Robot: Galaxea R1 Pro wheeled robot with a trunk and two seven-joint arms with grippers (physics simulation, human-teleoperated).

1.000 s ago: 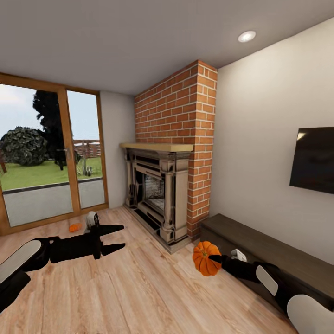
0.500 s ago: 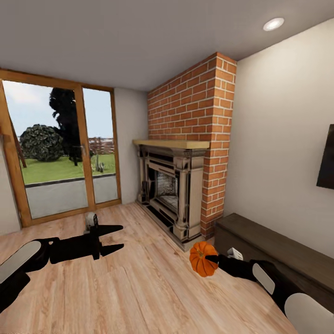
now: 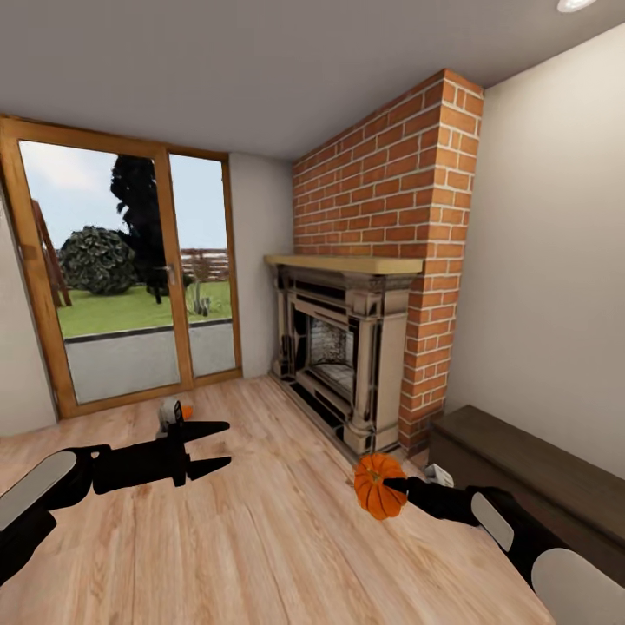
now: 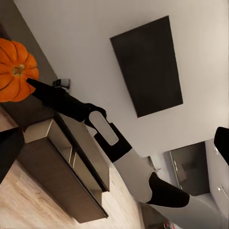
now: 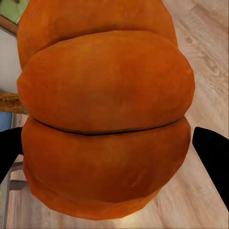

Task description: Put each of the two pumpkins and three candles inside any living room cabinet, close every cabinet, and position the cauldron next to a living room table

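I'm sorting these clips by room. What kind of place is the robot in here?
Most likely a living room: a red brick chimney rises over a stone fireplace, a wood-framed glass patio door opens onto a garden, and a long low dark brown cabinet lines the wall on the light wood plank floor.

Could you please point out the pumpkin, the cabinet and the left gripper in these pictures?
pumpkin (image 3: 373, 486): head view, ribbed orange side.
cabinet (image 3: 529, 473): head view, dark brown top surface.
left gripper (image 3: 227, 444): head view, midway between its fingertips.
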